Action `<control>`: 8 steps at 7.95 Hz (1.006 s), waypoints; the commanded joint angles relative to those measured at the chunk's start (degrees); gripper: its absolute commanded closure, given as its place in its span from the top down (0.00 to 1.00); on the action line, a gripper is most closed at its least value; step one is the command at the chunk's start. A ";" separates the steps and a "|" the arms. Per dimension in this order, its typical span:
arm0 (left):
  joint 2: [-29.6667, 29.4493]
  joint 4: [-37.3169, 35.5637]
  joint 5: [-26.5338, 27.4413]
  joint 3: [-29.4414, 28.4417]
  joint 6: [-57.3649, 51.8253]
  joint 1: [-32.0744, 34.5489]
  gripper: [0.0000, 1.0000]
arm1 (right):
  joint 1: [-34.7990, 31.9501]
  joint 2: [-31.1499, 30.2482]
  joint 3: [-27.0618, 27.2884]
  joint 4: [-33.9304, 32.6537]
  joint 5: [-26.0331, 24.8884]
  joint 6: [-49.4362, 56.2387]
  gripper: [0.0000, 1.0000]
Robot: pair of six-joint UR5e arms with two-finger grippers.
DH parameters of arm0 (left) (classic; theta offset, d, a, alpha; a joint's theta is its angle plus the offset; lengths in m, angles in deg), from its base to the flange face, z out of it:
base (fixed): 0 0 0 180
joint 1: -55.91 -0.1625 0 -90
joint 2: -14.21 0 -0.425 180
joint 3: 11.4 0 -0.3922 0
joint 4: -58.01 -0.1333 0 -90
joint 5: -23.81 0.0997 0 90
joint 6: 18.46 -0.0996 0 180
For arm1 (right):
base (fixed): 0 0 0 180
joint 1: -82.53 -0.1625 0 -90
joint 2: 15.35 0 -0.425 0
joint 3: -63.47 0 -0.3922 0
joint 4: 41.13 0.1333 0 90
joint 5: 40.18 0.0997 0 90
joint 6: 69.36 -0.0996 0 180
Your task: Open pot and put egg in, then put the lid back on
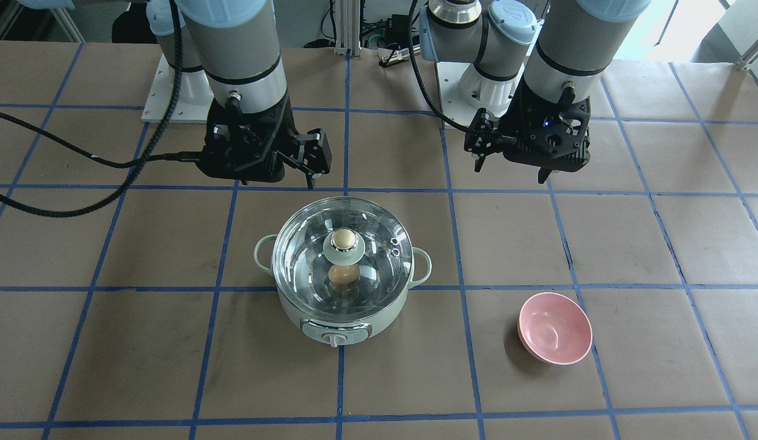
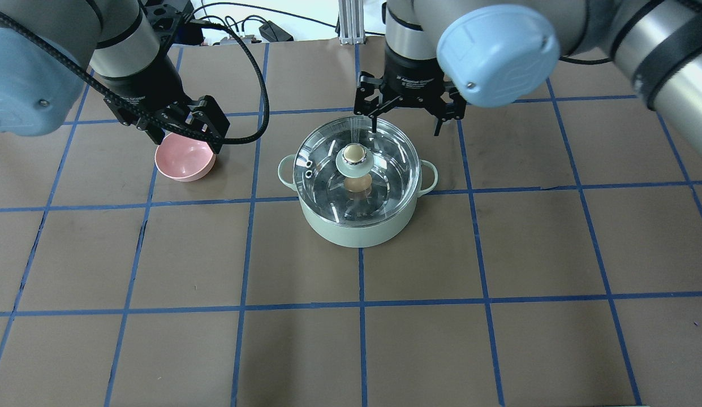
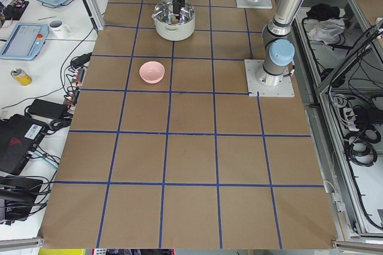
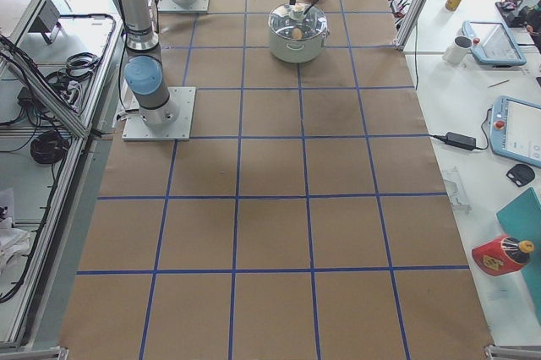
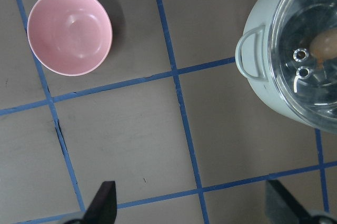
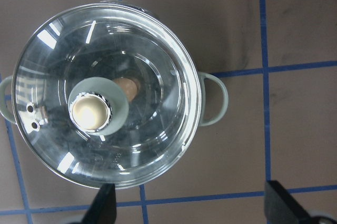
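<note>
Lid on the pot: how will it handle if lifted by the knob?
Lid looks like rigid clear glass: probably stiff, fairly heavy for its size, breakable if dropped. Its knob is round and glossy, so a grip may slip. Knob sits mid-lid, so it should hang roughly level.

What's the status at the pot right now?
Left gripper open, right gripper open, both empty. Egg in pot, lid on. Pink bowl aside, nothing blocking.

I'm seeing the egg (image 2: 357, 183) sitting in the pot (image 2: 356, 233), the lid (image 2: 387, 164) resting on top, and the bowl (image 2: 182, 163) lying to the pot's left.
</note>
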 commanded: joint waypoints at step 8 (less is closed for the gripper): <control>0.47 0.08 -0.30 0.37 5.18 -0.51 1.00 | 15.31 -11.38 6.28 8.90 0.08 21.64 1.00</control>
